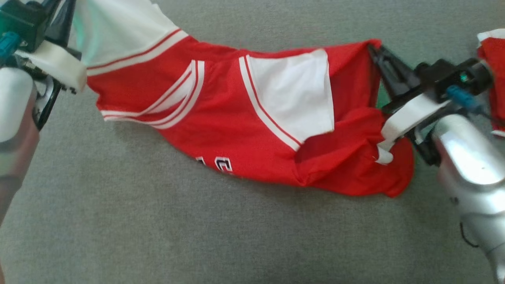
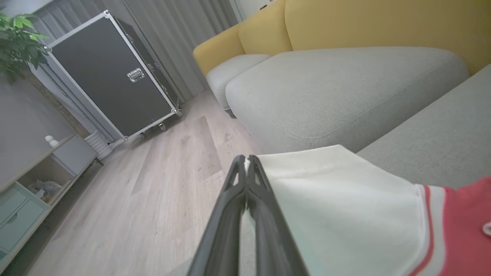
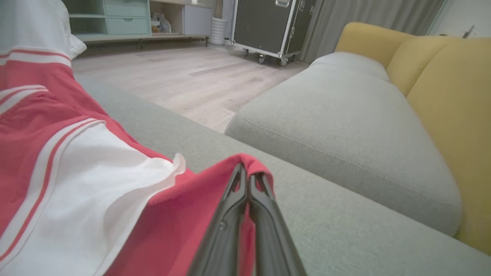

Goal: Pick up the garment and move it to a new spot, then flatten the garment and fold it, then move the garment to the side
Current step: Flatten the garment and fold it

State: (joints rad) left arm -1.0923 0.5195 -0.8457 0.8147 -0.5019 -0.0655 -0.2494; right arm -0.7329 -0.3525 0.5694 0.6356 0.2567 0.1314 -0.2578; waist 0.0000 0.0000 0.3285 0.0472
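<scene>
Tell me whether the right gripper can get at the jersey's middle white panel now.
Probably not yet: the right gripper is shut on the red edge of the jersey. The white panel lies uncovered nearby, so after letting go the way looks free.

A: What colour is the garment (image 1: 236, 130)?
B: Red, with white panels edged in red-and-white stripes, and dark letters outlined in white.
A: And the rest?
B: Grey sofa seat (image 1: 158, 221), yellow backrest (image 2: 383, 23), black case (image 2: 111, 76) trimmed in silver, pale wood-grain floor (image 2: 153, 199). The left claw (image 2: 245, 158) and right claw (image 3: 247, 166) are black.
</scene>
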